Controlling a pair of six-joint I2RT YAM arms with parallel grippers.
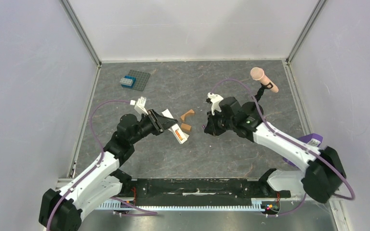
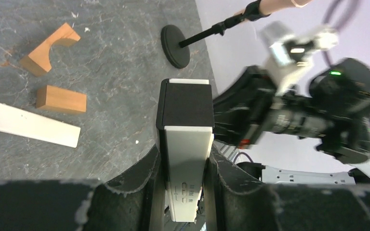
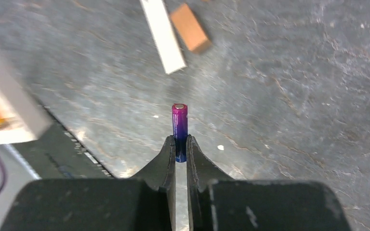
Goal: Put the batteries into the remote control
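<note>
one battery (image 3: 179, 126), purple-blue, stands upright in the clenched right pincer (image 3: 180, 147), gripped at its lower end and seemingly off the worktop (image 3: 294, 96). the left pincer (image 2: 185, 161) is clamped on the remote (image 2: 185, 144), whose black end points back towards the left wrist camera. both are in hand, so by my judgement seating is what's left. the battery hangs right of the remote, near but apart. the other battery i cannot find.

The tabletop (image 3: 308, 72) looks like matt grey veined stone. The battery (image 3: 179, 127) has a glossy purple-blue wrap and a metal cap. The remote control (image 2: 187, 154) is smooth cream plastic; the blocks (image 2: 61, 99) are matt wood.
</note>
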